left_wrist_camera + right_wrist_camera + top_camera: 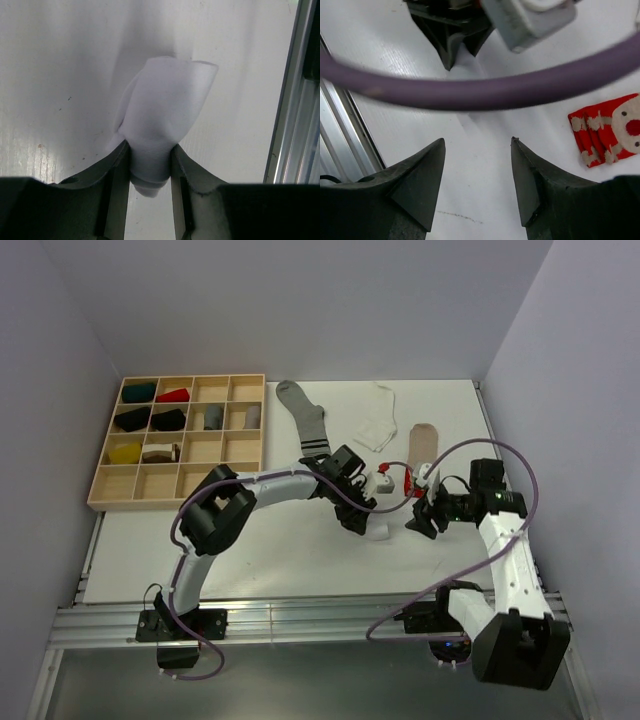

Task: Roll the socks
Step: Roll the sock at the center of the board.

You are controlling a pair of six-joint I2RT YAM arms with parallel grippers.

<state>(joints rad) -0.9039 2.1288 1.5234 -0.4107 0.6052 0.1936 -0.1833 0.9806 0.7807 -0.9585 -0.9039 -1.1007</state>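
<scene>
Pinching bunched white fabric (165,115) tight btwn left claw (150,157) fingers, just over table (50,75). Holding right claw (477,150) open, gripping nothing, w/ beige sock (422,443) & its red-and-white end (607,130) lying just beyond it. Noting grey striped sock (305,420) & white sock (375,428) lying flat beyond left claw. Noting wooden tray (150,504) well left of left claw, carrying one item per compartment: teal roll (138,392), red roll (173,396) in far row; black rolls (131,418), grey rolls (212,417) in next; yellow roll (125,453), white-brown roll (160,452) in 3rd.
</scene>
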